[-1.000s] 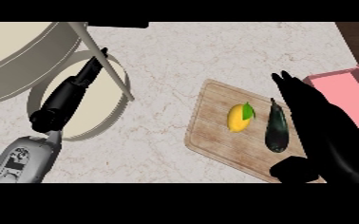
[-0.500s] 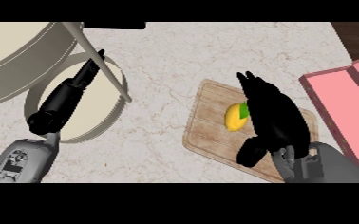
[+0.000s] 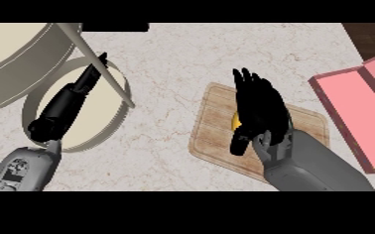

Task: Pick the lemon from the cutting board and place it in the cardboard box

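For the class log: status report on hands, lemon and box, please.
Right hand open above the cutting board, covering most of the lemon. Left hand open at left. Pink box at right. Nothing blocking.

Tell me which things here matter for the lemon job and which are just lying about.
Task things: lemon, mostly hidden under the right hand; cutting board; pink box.
Lying about: round plate; large pale bowl; left hand, resting.

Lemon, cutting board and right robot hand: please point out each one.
lemon (image 3: 236, 121), head view, yellow edge showing beside the hand.
cutting board (image 3: 212, 124), head view, bare wood on its left part.
right robot hand (image 3: 260, 106), head view, back of the hand.
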Controlling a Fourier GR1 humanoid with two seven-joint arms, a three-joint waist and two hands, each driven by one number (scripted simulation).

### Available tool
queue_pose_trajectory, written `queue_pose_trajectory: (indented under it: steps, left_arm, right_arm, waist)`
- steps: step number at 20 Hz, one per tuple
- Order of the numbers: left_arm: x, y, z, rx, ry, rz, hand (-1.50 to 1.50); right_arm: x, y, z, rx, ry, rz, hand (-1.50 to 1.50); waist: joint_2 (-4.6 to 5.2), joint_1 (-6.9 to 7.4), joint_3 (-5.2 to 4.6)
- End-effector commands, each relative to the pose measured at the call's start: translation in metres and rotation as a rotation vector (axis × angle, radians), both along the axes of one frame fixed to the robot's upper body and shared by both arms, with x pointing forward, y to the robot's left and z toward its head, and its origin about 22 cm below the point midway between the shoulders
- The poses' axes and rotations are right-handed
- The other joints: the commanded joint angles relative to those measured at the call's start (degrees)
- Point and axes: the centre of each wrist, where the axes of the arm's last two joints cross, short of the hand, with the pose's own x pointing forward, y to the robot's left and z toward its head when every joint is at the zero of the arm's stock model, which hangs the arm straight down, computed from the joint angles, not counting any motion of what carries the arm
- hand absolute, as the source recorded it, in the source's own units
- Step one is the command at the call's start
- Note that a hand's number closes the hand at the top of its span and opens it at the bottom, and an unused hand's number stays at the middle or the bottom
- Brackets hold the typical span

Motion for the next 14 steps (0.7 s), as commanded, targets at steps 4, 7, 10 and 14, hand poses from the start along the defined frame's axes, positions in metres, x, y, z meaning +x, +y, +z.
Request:
queue_pose_trajectory:
  steps: [4, 7, 10, 14]
  left_arm:
    - [-0.001, 0.003, -0.009, -0.016, 0.004, -0.011, 0.0]
    - [-0.011, -0.002, -0.014, -0.002, 0.007, 0.01, 0.0]
    - [-0.006, 0.0, -0.006, -0.006, -0.001, 0.024, 0.0]
    - [0.0, 0.007, -0.005, -0.012, -0.009, 0.009, 0.0]
  right_arm:
    - [0.015, 0.024, -0.007, -0.157, 0.085, -0.181, -1.5]
    - [0.019, 0.013, -0.01, -0.192, 0.101, -0.212, -1.5]
    - [0.015, 0.016, -0.035, -0.197, 0.129, -0.202, -1.5]
    - [0.021, 0.019, -0.031, -0.18, 0.138, -0.196, -1.5]
  waist:
    - [0.15, -0.36, 0.05]
    - [-0.13, -0.41, 0.07]
    - [0.0, -0.51, 0.12]
    - [0.07, -0.7, 0.12]
